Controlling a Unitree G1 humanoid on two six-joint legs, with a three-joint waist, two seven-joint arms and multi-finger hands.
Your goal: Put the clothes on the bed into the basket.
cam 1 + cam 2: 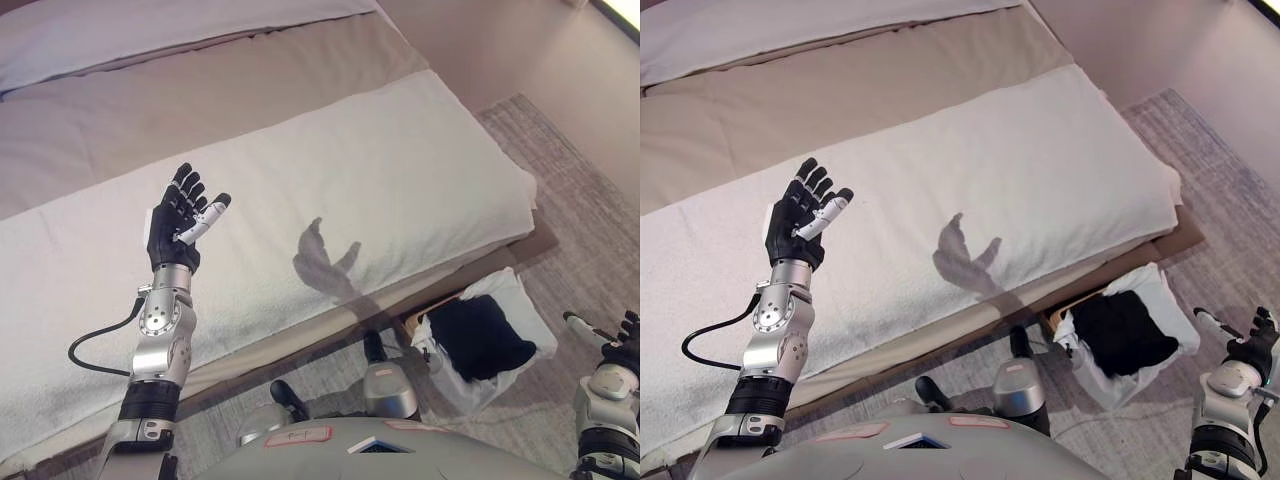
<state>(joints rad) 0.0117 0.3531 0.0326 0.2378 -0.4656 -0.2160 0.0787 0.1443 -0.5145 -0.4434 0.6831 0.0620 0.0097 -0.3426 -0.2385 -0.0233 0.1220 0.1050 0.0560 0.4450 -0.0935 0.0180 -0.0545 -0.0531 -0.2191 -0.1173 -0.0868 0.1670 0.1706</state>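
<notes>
My left hand (pixel 180 222) is raised over the white blanket on the bed (pixel 380 190), fingers straight and spread, holding nothing. A white basket (pixel 525 300) stands on the floor at the foot of the bed, to the lower right. Black clothes (pixel 480 338) lie inside it. My right hand (pixel 610 340) shows at the right edge, just right of the basket, fingers straight and empty. I see no clothes on the visible part of the bed.
A tan sheet (pixel 200 90) and a pale pillow (pixel 120 30) lie at the far side of the bed. A grey patterned rug (pixel 580 200) covers the floor to the right.
</notes>
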